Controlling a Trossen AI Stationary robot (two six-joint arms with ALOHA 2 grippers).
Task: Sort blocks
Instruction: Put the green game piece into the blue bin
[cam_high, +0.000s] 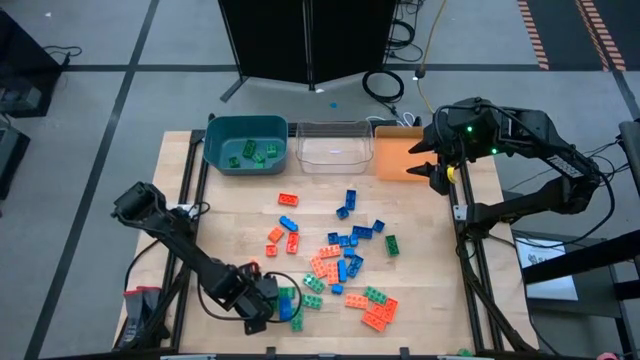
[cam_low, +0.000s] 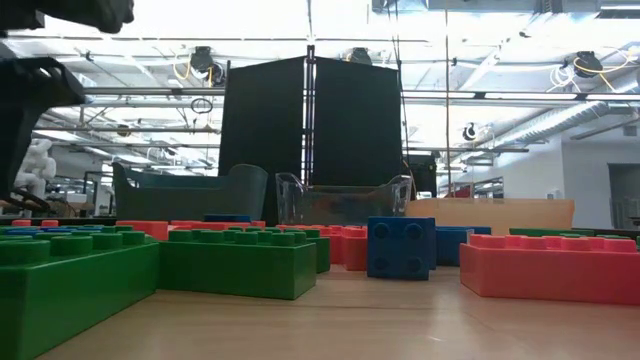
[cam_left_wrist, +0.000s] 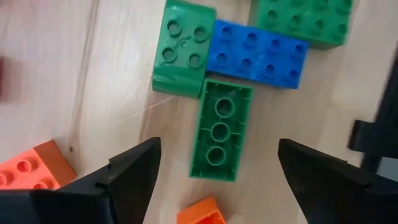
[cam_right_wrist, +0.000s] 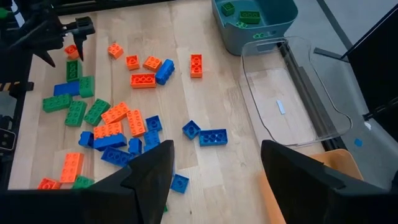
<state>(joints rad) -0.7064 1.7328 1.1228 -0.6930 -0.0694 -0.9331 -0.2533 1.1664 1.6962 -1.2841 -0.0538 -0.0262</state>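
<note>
Green, blue and orange-red blocks (cam_high: 340, 262) lie scattered flat on the wooden table (cam_high: 430, 260). My left gripper (cam_high: 268, 308) hovers open near the table's near left, pointing steeply down. Its fingers stand on either side of a green block (cam_left_wrist: 221, 130) that lies studs-down with its hollow underside up; they do not touch it. A second green block (cam_left_wrist: 180, 50) and a blue block (cam_left_wrist: 258, 53) lie right beyond it, against its far end. My right gripper (cam_right_wrist: 217, 180) hangs open and empty, high over the orange bin (cam_high: 395, 155) at the far right.
A teal bin (cam_high: 245, 145) with a few green blocks, a clear bin (cam_high: 333, 145) and the orange bin stand in a row along the far edge. Orange blocks (cam_left_wrist: 25, 171) lie close to the left fingers. Bare wood shows at the table's right side.
</note>
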